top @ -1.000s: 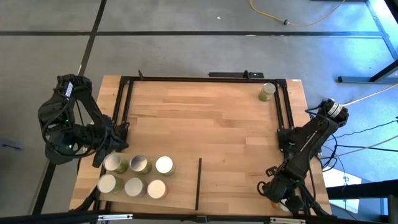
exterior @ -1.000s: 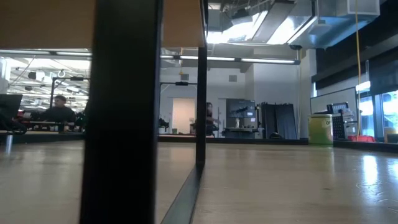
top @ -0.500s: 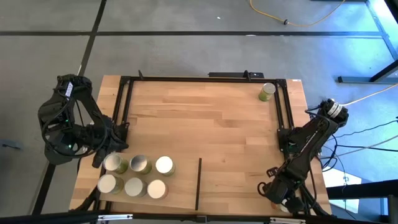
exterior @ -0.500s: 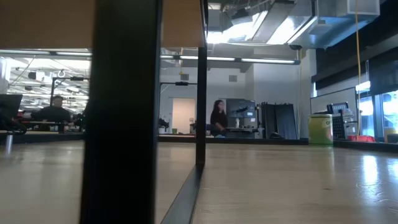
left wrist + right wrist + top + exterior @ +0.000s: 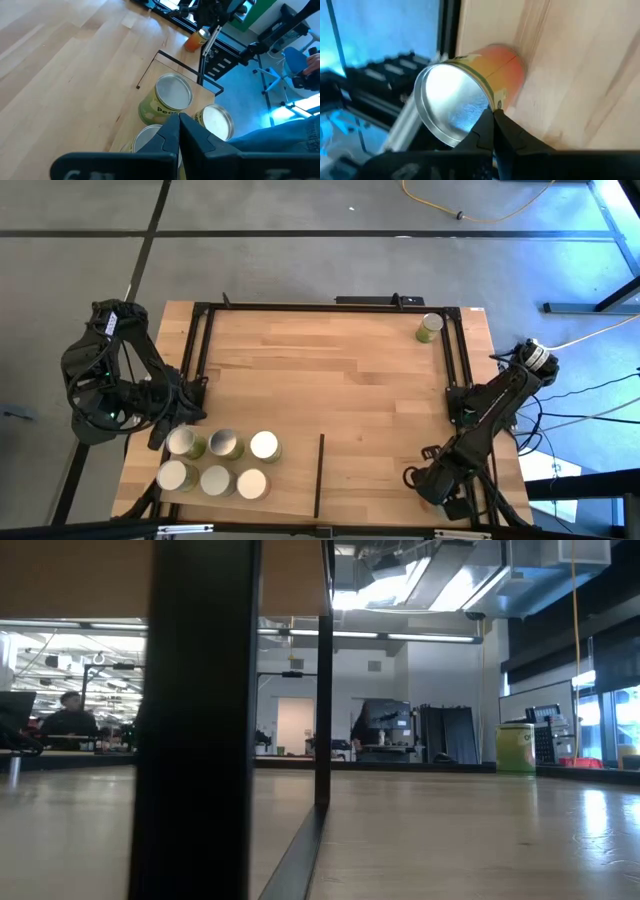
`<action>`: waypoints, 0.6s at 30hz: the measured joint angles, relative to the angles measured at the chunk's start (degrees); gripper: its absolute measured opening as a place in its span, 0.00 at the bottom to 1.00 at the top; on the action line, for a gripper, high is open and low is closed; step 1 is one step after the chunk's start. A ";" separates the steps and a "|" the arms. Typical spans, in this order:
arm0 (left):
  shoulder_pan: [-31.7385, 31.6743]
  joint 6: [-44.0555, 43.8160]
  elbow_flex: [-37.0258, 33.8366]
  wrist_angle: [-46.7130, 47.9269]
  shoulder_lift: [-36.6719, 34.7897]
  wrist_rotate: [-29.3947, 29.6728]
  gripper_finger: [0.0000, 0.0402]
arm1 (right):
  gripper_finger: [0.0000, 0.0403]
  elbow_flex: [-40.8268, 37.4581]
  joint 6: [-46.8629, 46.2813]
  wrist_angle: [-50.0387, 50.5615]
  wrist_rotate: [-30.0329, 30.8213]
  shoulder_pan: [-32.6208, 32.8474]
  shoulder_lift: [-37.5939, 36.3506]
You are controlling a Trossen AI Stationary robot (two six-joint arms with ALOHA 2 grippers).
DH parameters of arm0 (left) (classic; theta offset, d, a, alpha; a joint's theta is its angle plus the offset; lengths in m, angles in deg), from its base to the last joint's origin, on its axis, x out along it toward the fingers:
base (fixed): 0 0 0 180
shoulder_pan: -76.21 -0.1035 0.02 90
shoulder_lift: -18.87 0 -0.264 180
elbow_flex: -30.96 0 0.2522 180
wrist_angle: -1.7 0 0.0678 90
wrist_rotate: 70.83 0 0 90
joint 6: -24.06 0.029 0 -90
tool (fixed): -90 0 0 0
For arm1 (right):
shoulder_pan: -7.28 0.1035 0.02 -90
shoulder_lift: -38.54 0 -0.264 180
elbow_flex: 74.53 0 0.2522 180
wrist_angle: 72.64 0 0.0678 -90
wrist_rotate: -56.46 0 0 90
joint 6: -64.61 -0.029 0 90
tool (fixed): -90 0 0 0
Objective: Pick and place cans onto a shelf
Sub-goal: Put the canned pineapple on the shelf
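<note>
Shifted left at lower right, right gripper (image 5: 415, 481) fingers pressed together above slick, rigid orange can (image 5: 470, 85), best gripped across its sides

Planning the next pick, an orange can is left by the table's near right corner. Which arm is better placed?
Right: the right gripper is right over the orange can. The left gripper sits across the table beside the cans on the shelf.

The high view looks straight down on the whole table (image 5: 330, 370). The low view faces level across it, close behind the divider (image 5: 195, 720). Both wrist views look down closely at cans (image 5: 170, 97), which the high view also shows.
</note>
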 joint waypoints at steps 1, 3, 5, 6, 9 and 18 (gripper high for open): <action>0.00 0.10 0.00 0.00 0.02 -0.04 0.00 | 0.00 0.75 -0.45 0.04 0.65 -0.52 0.00; 0.00 0.11 0.00 0.01 0.01 -0.25 0.00 | 0.00 2.31 -1.04 0.51 1.27 -1.69 -0.02; 0.01 0.11 0.01 0.02 0.02 -0.91 0.00 | 0.00 4.05 -1.08 1.42 1.72 -2.94 -0.02; 0.00 0.13 0.00 0.02 0.02 -1.44 0.00 | 0.00 5.07 -1.08 1.96 2.14 -3.60 -0.02; 0.02 0.14 0.00 0.04 0.02 -2.62 0.00 | 0.00 8.26 -1.08 4.73 2.71 -5.55 -0.09; 0.02 0.16 0.01 0.11 0.02 -3.15 0.00 | 0.00 21.89 -1.24 19.29 6.29 -11.70 -0.16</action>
